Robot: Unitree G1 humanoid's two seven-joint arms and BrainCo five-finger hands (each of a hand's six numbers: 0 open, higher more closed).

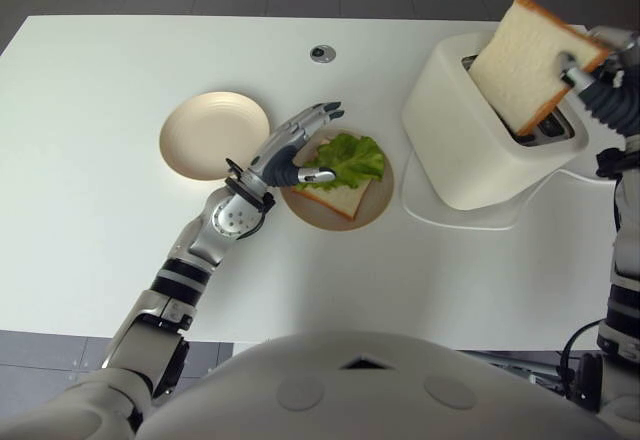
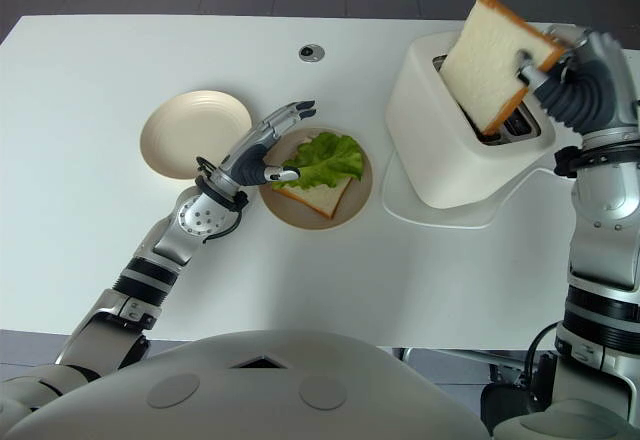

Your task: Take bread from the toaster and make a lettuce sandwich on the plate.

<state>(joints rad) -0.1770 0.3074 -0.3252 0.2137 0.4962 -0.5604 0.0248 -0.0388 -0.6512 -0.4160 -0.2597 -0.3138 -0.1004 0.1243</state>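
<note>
Upper right: the right robot hand [image 2: 585, 75] pinches the bread slice [image 2: 490, 55], standing tall, top leaning right, bottom maybe inside the toaster [image 2: 440, 150]. The left robot hand [image 2: 262, 150] is spread by the plate [image 2: 345, 212].

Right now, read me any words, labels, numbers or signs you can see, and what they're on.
No text can be read. The toaster, the empty plate, the sandwich plate and the bread slice in the right hand show no print; the round fitting in the table is too small to tell.
</note>
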